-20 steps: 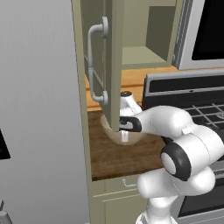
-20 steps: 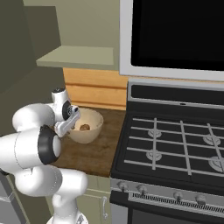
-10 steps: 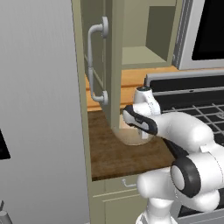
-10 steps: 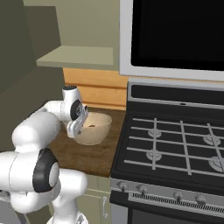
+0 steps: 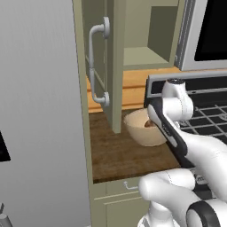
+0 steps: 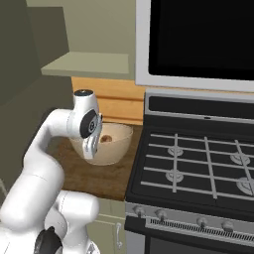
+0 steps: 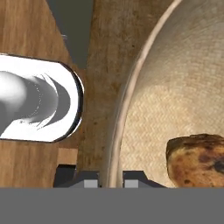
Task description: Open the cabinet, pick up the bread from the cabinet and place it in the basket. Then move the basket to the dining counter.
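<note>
From the left base view, the cabinet [image 5: 106, 66] stands with its door swung out, and the basket [image 5: 142, 128] sits on the short wooden worktop [image 5: 115, 155] below it, right beside the stove [image 5: 208, 111]. The arm reaches down over the basket's stove-side edge, hiding the fingertips, so I cannot tell from here how the jaws stand.

From the right base view, the gripper [image 6: 89, 149] hangs at the near rim of the basket [image 6: 111, 146], with the bread [image 6: 105, 139] a little beyond it, down in the bowl.

In the hand view, the two fingertips [image 7: 89, 183] sit one on each side of the basket's rim [image 7: 127, 100]: jaws closed on the wall, pinching it. The bread [image 7: 197, 159] lies inside the bowl, off to the inner-finger side.

The basket looks woven, stiff and light, and its rough weave should not slip. A pinch on the thin rim seems the right hold, though with the bread's weight off-centre it may tip when lifted.
</note>
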Tool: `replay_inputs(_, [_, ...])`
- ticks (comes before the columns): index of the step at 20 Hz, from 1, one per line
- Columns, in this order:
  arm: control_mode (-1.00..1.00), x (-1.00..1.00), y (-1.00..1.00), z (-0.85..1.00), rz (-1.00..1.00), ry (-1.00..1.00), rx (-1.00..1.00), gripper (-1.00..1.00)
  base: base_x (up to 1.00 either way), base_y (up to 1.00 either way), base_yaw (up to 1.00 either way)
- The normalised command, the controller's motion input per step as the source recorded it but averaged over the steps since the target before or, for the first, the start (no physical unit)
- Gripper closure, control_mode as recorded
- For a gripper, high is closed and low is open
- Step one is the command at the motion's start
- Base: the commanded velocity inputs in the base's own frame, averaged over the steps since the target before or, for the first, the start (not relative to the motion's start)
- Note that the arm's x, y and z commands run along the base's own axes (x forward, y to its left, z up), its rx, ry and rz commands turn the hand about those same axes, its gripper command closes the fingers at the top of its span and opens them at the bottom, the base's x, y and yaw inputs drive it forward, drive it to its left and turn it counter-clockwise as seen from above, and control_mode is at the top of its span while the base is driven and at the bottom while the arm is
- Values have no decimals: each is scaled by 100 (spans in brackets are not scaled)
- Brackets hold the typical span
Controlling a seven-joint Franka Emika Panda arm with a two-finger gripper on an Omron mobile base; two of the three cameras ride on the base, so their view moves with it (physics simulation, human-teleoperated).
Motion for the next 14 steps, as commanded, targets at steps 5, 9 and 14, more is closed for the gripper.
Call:
replay_inputs(5, [-100, -72, -18, 29, 6, -23, 2, 100, 0, 0, 0])
replay_inputs(9, [-100, -41, -17, 21, 0, -12, 2, 100, 0, 0, 0])
replay_inputs(14, [-100, -2, 0, 3, 0, 0, 0, 100, 0, 0, 0])
